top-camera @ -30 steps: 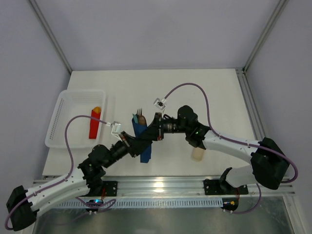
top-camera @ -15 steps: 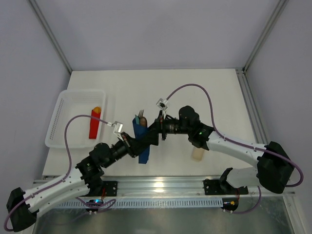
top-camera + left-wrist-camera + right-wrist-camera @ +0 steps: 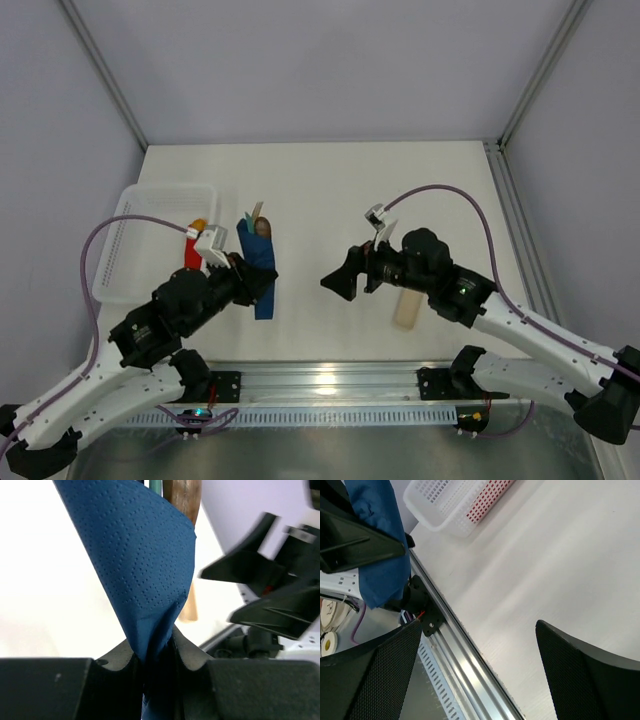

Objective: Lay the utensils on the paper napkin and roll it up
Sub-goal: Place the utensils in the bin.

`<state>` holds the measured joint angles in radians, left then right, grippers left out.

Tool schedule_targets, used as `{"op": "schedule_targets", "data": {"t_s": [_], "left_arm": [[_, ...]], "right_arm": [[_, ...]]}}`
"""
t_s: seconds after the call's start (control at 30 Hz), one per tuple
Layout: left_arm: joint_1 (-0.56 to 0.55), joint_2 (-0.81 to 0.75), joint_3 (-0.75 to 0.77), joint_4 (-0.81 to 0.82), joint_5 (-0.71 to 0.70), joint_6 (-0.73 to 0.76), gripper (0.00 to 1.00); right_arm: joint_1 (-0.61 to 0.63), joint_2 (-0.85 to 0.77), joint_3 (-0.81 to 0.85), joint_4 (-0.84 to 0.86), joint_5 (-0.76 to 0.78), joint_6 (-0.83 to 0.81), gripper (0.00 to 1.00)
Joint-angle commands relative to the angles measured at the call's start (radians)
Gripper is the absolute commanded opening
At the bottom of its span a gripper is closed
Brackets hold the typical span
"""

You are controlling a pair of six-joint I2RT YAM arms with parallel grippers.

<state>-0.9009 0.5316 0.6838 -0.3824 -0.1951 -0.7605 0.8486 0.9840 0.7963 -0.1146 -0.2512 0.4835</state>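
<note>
My right hand [image 3: 338,283] has let go and backed off with fingers spread, so my left hand [image 3: 248,283] alone now pinches the rolled paper napkin [image 3: 266,296], a soft dot-embossed navy cone with slim copper-brown utensils [image 3: 262,227] poking out, near the white mesh basket [image 3: 130,240]; roll looks about done.

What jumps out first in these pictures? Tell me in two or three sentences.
The rolled dark blue paper napkin stands out first, clamped in the left gripper left of centre, with the tips of the utensils poking out of its far end. Across from it the right gripper hangs open and empty, apart from the roll. At the far left a white basket holds a red block.
</note>
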Motion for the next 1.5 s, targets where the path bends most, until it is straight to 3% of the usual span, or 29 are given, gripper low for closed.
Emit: {"op": "schedule_targets", "data": {"t_s": [0.0, 0.2, 0.43, 0.57, 0.73, 0.87, 0.93, 0.97, 1.1, 1.13, 1.27, 1.33, 1.47], "left_arm": [[0.008, 0.027, 0.132, -0.281, -0.150, 0.033, 0.00], [0.071, 0.145, 0.304, -0.550, -0.287, 0.042, 0.00], [0.434, 0.381, 0.485, -0.619, -0.037, 0.185, 0.00], [0.520, 0.452, 0.543, -0.540, -0.017, 0.275, 0.00], [0.781, 0.573, 0.551, -0.399, 0.241, 0.452, 0.00], [0.956, 0.579, 0.499, -0.247, 0.328, 0.593, 0.00], [1.083, 0.609, 0.513, -0.228, 0.559, 0.659, 0.00], [1.123, 0.636, 0.537, -0.262, 0.572, 0.728, 0.00], [1.192, 0.763, 0.622, -0.314, 0.597, 0.854, 0.00], [1.211, 0.797, 0.608, -0.311, 0.668, 0.862, 0.00], [1.277, 0.838, 0.455, -0.201, 0.695, 0.843, 0.00], [1.278, 0.861, 0.381, -0.164, 0.669, 0.808, 0.00], [1.278, 0.777, 0.352, -0.147, 0.484, 0.767, 0.00]], "right_arm": [[0.000, -0.105, 0.001, -0.146, 0.087, -0.008, 0.98], [0.000, -0.136, 0.035, -0.256, 0.066, -0.016, 0.98], [-0.002, -0.108, 0.121, -0.332, 0.072, -0.095, 0.98], [-0.020, -0.074, 0.167, -0.404, 0.072, -0.117, 0.98], [-0.068, 0.007, 0.213, -0.471, 0.007, -0.134, 0.98], [-0.126, 0.064, 0.248, -0.520, -0.077, -0.131, 0.98], [-0.141, 0.087, 0.294, -0.560, -0.106, -0.135, 0.98], [-0.149, 0.106, 0.317, -0.615, -0.108, -0.147, 0.97], [-0.180, 0.134, 0.395, -0.715, -0.089, -0.224, 0.98], [-0.178, 0.140, 0.400, -0.735, -0.085, -0.227, 0.97], [-0.149, 0.180, 0.383, -0.793, 0.010, -0.224, 0.96], [-0.146, 0.199, 0.411, -0.792, -0.003, -0.227, 0.97], [-0.144, 0.217, 0.445, -0.755, -0.033, -0.224, 0.97]]}}
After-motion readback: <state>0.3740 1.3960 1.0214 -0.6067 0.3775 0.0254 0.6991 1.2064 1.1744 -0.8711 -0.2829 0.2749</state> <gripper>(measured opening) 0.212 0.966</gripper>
